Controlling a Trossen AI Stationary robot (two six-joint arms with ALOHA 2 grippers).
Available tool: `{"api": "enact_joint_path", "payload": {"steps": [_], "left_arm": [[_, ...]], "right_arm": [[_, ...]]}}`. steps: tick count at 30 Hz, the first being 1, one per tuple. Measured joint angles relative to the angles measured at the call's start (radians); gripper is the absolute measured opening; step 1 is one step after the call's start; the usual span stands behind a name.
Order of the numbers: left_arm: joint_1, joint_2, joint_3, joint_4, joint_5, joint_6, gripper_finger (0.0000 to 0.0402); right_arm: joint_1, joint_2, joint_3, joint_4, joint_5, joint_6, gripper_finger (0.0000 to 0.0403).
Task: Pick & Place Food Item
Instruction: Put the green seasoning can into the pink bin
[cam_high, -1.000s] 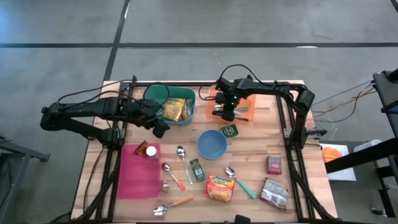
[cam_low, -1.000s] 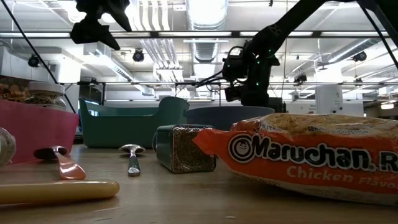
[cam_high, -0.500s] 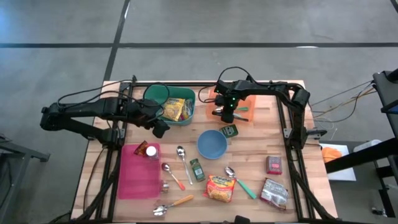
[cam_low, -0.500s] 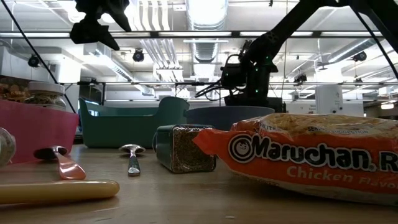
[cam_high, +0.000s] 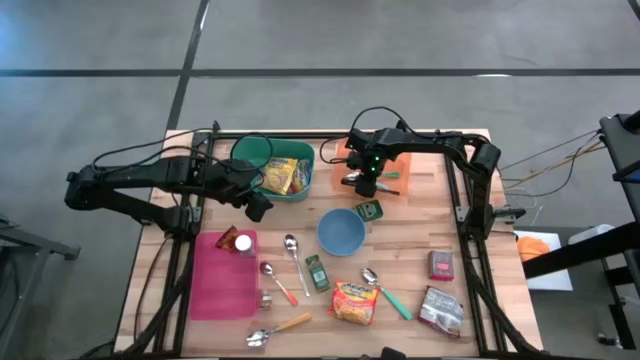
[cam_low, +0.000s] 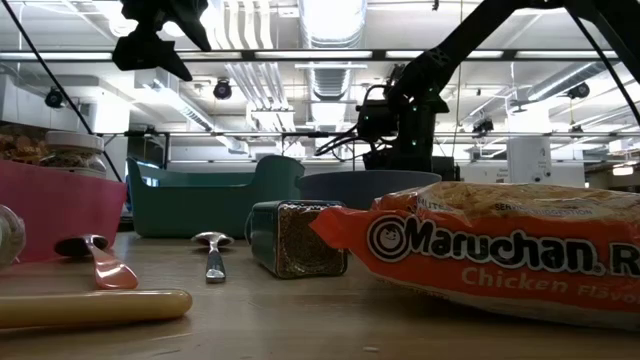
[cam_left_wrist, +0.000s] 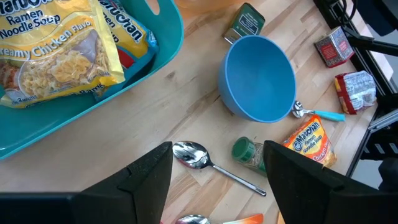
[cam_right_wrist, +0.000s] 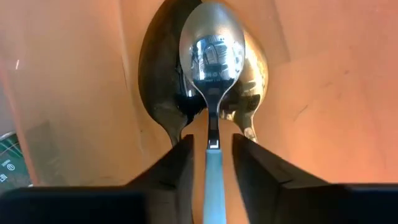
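My right gripper points down into the orange tray at the table's far side. In the right wrist view its fingers stand open on either side of the pale blue handle of a metal spoon, with a thin gap on each side. The spoon lies in the tray, its bowl over a darker spoon-shaped form. My left gripper hangs open and empty above the table, near the teal bin that holds ramen packets.
A blue bowl and a green tin sit just in front of the orange tray. Nearer lie a spice jar, an orange ramen packet, several spoons, a pink tray, a red packet and a silver packet.
My right gripper has turned a little about its own axis while staying over the orange tray.
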Motion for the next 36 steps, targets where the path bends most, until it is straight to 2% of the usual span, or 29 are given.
{"api": "enact_joint_path", "payload": {"steps": [6, 13, 36], "left_arm": [[0.000, 0.000, 0.000, 0.000, 0.000, -0.002, 0.0250], [0.001, 0.000, 0.000, 0.001, 0.000, -0.002, 0.0250], [0.000, 0.008, 0.000, 0.002, 0.000, -0.021, 0.0251]], "right_arm": [[0.000, 0.000, 0.000, -0.003, 0.003, 0.051, 0.0200], [0.001, -0.013, 0.000, -0.009, 0.008, 0.083, 0.0244], [0.003, -0.221, 0.000, -0.082, 0.022, 0.176, 0.0255]]}}
